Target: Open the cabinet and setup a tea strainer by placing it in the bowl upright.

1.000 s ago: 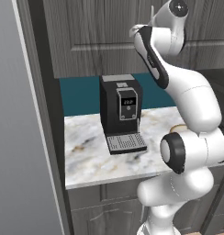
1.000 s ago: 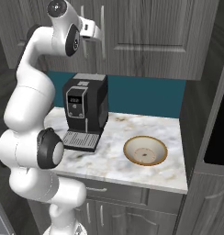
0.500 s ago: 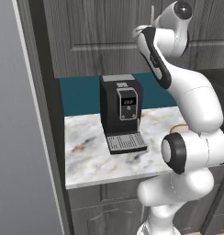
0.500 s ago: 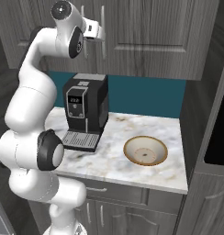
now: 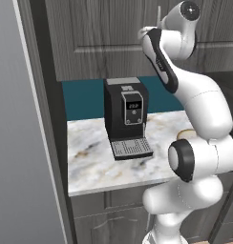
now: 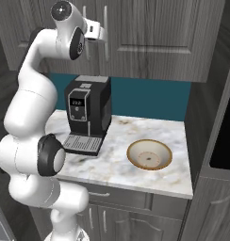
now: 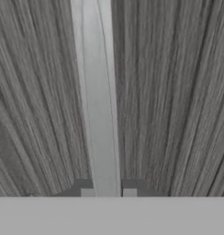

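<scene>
Gripper: two-finger gripper [image 7: 108, 193] of the white arm is raised against the wall cabinet; in the hand view its two dark tips sit on either side of a silver bar handle [image 7: 98, 96], pressed in on it, so it is pinching the handle.
Cabinet: large dark grey wood-grain wall cabinet [image 6: 154, 33] with two panelled doors hangs above the counter; both doors look flush and closed in the base views.
Handle: long vertical silver bar runs from the top of the hand view down to between the fingertips; in the right base view two such bars stand side by side near the door seam, with the hand at the left-hand one.
Bowl: shallow wide tan bowl with a brown rim [image 6: 149, 155] sits on the white marble counter [image 6: 117, 136], to the right of the coffee machine and apart from it; its pale speckled inside holds nothing.
Coffee machine: black boxy coffee machine with a small display and a grey drip tray [image 5: 125, 116] stands toward the back of the counter, against the teal backsplash [image 6: 145, 96].
Tea strainer: cannot tell where it is from these views.
</scene>
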